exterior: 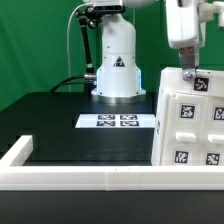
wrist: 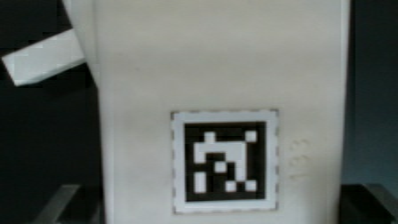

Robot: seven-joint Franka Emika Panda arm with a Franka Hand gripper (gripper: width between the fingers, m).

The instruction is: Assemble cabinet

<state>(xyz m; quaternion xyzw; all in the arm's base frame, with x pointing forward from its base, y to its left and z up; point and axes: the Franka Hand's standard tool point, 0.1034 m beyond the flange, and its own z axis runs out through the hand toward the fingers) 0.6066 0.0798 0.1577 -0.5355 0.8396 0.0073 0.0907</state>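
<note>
Cabinet (exterior: 191, 115) upright directly beneath jaws, jaws partly open and holding it

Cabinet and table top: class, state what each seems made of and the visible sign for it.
Cabinet: probably white plastic, smooth and matt; flat even faces with black-and-white tags that look printed or stuck on. Table: material unclear, black and matt; no sheen or grain shows.

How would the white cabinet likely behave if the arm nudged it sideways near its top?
The cabinet looks like stiff moulded plastic with flat, square faces, so it probably keeps its shape and cannot roll. It stands tall on the black table, so a high push may tip it. Its smooth white faces could slip between the fingers.
</note>
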